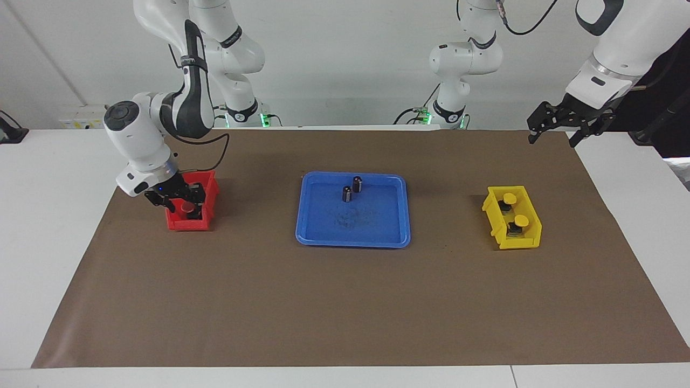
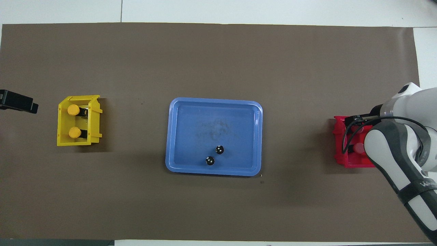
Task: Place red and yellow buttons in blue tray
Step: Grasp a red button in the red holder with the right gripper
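the right pincer point(image 1: 180, 200) hung, fingers spread, around a red button point(image 1: 187, 207) in the red bin point(image 1: 210, 188), seemingly about to grip it for the blue tray point(image 1: 323, 237), while the left pincer point(image 1: 555, 129) waited open.

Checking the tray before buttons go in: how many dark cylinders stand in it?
2: both stand upright in the blue tray, one cylinder by its rim nearest the robots, the other cylinder beside it.

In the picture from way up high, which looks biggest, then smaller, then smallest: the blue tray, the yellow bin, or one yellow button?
1. blue tray
2. yellow bin, far smaller than the tray
3. yellow button, which sits inside that bin
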Motion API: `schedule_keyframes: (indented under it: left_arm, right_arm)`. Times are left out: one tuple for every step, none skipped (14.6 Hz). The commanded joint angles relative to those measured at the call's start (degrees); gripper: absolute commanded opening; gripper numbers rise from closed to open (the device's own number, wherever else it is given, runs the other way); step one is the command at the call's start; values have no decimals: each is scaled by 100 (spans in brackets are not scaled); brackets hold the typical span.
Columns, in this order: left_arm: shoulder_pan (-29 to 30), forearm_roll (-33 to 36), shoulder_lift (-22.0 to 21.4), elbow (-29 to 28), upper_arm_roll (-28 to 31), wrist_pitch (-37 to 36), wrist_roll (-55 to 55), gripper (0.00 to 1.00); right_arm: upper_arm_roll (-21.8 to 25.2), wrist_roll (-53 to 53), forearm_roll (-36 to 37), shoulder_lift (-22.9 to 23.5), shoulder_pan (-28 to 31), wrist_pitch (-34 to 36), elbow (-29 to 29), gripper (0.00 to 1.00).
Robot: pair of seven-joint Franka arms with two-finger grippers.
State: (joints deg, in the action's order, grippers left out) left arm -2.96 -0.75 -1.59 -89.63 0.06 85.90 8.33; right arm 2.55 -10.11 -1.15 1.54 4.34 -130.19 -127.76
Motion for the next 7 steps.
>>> schedule_keyframes:
  left_arm:
    - [59, -83, -175, -177, -15, -12, 90, 100]
    - [59, -83, -175, -177, -15, -12, 90, 100]
    - [59, -83, -167, -177, -15, -12, 90, 100]
    - [59, -83, -175, -177, -15, -12, 90, 100]
    - [59, -83, -175, -177, -15, -12, 90, 100]
    - [59, -83, -175, -177, -15, -12, 90, 100]
    - [59, -83, -175, -177, -15, -12, 98, 100]
  right_arm:
    - [-35, -220, -131, -145, 93, -147, -205, 76]
    - [-35, -237, -131, -145, 102, -156, -205, 76]
    - [-35, -290, -131, -145, 128, -156, -205, 76]
    - [-44, -316, -131, -145, 172, -156, -205, 76]
    - [-36, -360, -131, -145, 172, -156, -214, 76]
    - [-35, -421, -131, -145, 190, -156, -214, 76]
    - [-35, -431, -131, -154, 216, -156, -240, 75]
